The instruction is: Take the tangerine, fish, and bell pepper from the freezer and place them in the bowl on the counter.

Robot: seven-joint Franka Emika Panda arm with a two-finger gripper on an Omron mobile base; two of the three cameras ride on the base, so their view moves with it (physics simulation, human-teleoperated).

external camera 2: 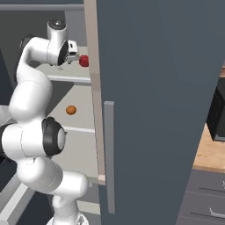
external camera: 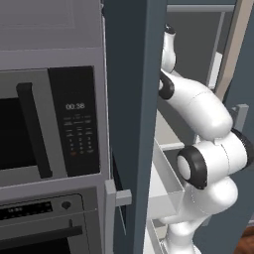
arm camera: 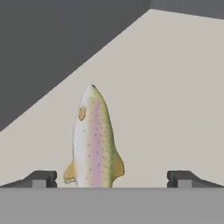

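Two dark fingertips [arm camera: 39,178] of our tool [arm camera: 112,178] stand wide apart over the fish [arm camera: 93,140] on a pale freezer [external camera 2: 154,88] shelf [arm camera: 175,87], the pepper [external camera 2: 83,61] beside the tool, the tangerine [external camera 2: 71,110] one shelf lower.

My tool's [arm camera: 112,178] two dark fingertips [arm camera: 40,178] looked matt, like hard plastic. Between them lay the speckled, silvery-pink fish [arm camera: 92,140], its skin smooth with a faint sheen. The pale grey shelf [arm camera: 175,96] under it was flat and matt. The tall blue-grey freezer [external camera 2: 162,96] had a smooth, dull painted finish. The small red bell pepper [external camera 2: 84,61] looked glossy, the small orange tangerine [external camera 2: 71,110] smooth. The black-fronted microwave [external camera: 49,124] shone slightly within a brushed grey metal-looking frame. The beige-orange worktop [external camera 2: 210,154] looked like wood.
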